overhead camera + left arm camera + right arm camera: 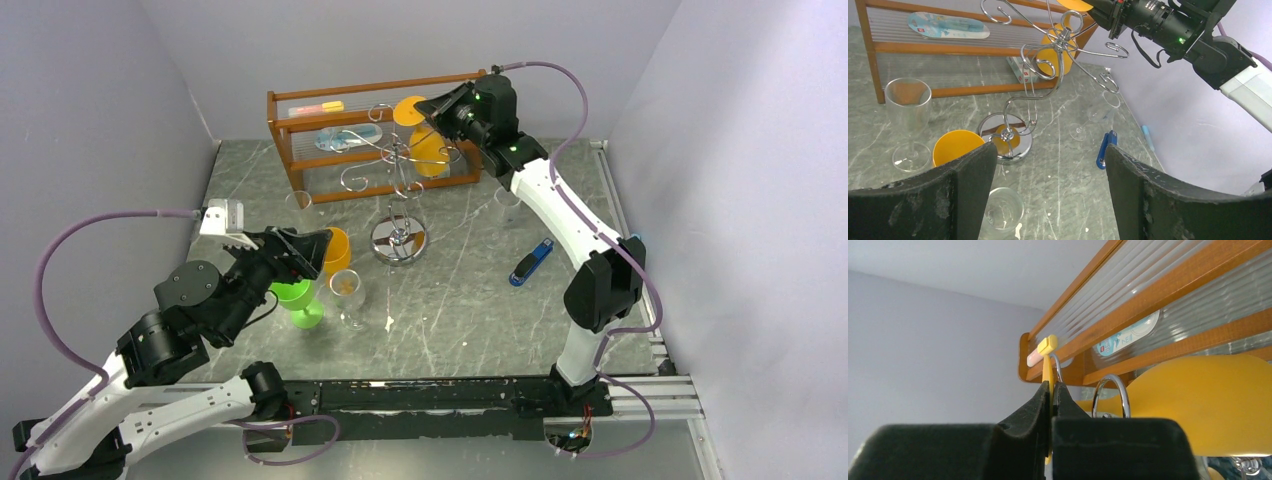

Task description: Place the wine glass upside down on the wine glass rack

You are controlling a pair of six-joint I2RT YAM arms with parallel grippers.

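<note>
The wine glass is yellow and hangs upside down at the wine glass rack (pixel 400 160), its bowl (pixel 431 153) low among the curled silver arms and its round foot (pixel 408 108) on top. My right gripper (pixel 436 108) is shut on that foot. In the right wrist view the thin yellow foot (pixel 1048 365) sits edge-on between the shut fingers of the right gripper (pixel 1052 388), with a rack loop (pixel 1110 390) and the bowl (pixel 1198 400) beside them. My left gripper (pixel 1050 165) is open and empty, above the table to the left of the rack's shiny base (pixel 1015 145).
An orange glass (pixel 337 250), a green glass (pixel 296 300) and a clear glass (pixel 347 290) stand by my left gripper. More clear glasses (pixel 908 107) (pixel 1093 117) stand near the rack. A blue object (pixel 531 262) lies right. The wooden shelf (pixel 375 90) stands behind.
</note>
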